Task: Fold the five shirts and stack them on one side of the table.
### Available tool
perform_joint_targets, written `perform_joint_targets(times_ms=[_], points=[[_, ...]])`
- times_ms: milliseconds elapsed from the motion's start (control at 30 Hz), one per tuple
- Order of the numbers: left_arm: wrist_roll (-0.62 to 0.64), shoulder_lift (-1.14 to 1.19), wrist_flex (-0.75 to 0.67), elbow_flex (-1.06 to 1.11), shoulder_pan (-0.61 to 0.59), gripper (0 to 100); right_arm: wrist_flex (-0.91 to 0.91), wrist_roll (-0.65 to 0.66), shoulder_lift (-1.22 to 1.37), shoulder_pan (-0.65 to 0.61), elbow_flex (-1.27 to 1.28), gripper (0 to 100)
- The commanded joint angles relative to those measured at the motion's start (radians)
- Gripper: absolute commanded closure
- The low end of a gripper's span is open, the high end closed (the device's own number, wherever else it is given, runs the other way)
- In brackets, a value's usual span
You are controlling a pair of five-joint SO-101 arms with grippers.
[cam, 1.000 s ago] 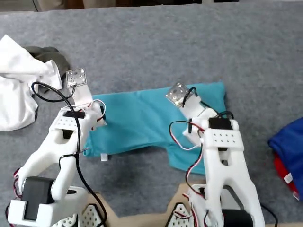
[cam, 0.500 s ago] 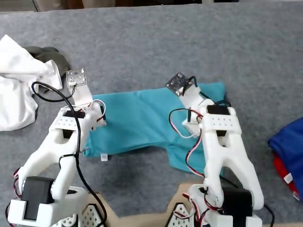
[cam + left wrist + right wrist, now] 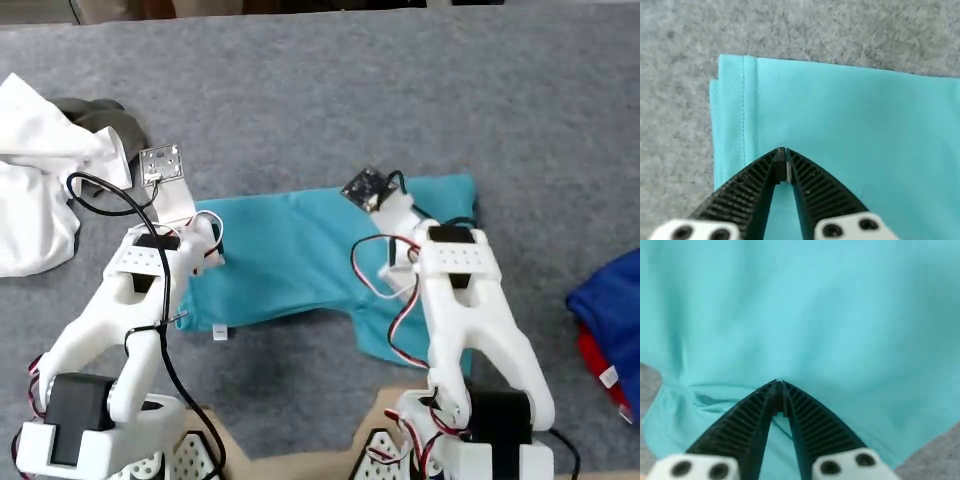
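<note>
The teal shirt [image 3: 290, 250] lies spread flat in the middle of the grey table [image 3: 400, 90], its long side running across in front of both arms. The left gripper [image 3: 781, 167] sits at the shirt's left end, just inside the stitched hem. Its claw is closed tight, the black ridged tips meeting on the cloth. The fabric around them lies smooth, so whether any of it is caught between the tips is hard to tell. The right gripper [image 3: 779, 400] is over the shirt's right part, about midway between the far and near edges. Its claw is also fully closed, and small puckers in the fabric run in toward the tips (a fair sign that it has a pinch of the shirt). At the table's far left a crumpled white shirt [image 3: 40, 190] lies in a heap, well apart from the teal one, with a dark olive garment [image 3: 105, 118] tucked against its far side. At the right edge a blue shirt [image 3: 610, 290] rests on a red shirt [image 3: 600, 365], both partly cut off by the frame.
</note>
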Motion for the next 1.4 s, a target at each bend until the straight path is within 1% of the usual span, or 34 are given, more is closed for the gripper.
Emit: perform_joint_targets(times_ms=[0, 67, 367, 500, 567, 733, 833, 1033, 1200, 1367], points=[[-0.009, -0.002, 0.002, -0.048, -0.006, 98, 0.048, 0.008, -0.07, -0.018, 0.03, 99.3], [-0.04, -0.002, 0.002, -0.048, -0.005, 98, 0.094, 0.009, -0.136, -0.028, 0.042, 99.3], [-0.044, -0.002, 0.006, -0.048, -0.005, 98, 0.316, 0.014, -0.498, -0.041, 0.128, 99.3], [-0.044, -0.002, 0.006, -0.048, -0.005, 98, 0.356, 0.006, -0.579, -0.105, 0.193, 99.3], [-0.044, -0.002, 0.006, -0.044, -0.005, 98, 0.347, -0.005, -0.602, -0.107, 0.203, 99.3], [-0.044, -0.002, 0.006, -0.043, -0.005, 98, 0.249, 0.02, -0.565, -0.059, 0.117, 99.2], [-0.044, -0.004, 0.006, -0.04, -0.005, 98, 0.224, 0.057, -0.435, -0.058, 0.03, 99.3], [-0.046, -0.002, 0.006, -0.043, -0.006, 98, 0.186, 0.057, -0.171, -0.028, -0.108, 99.3], [-0.046, -0.002, 0.005, -0.044, -0.006, 98, 0.181, 0.063, -0.111, 0.028, -0.108, 99.3], [-0.046, -0.002, 0.0, -0.048, -0.006, 98, 0.173, 0.064, -0.145, 0.054, 0.01, 99.3]])
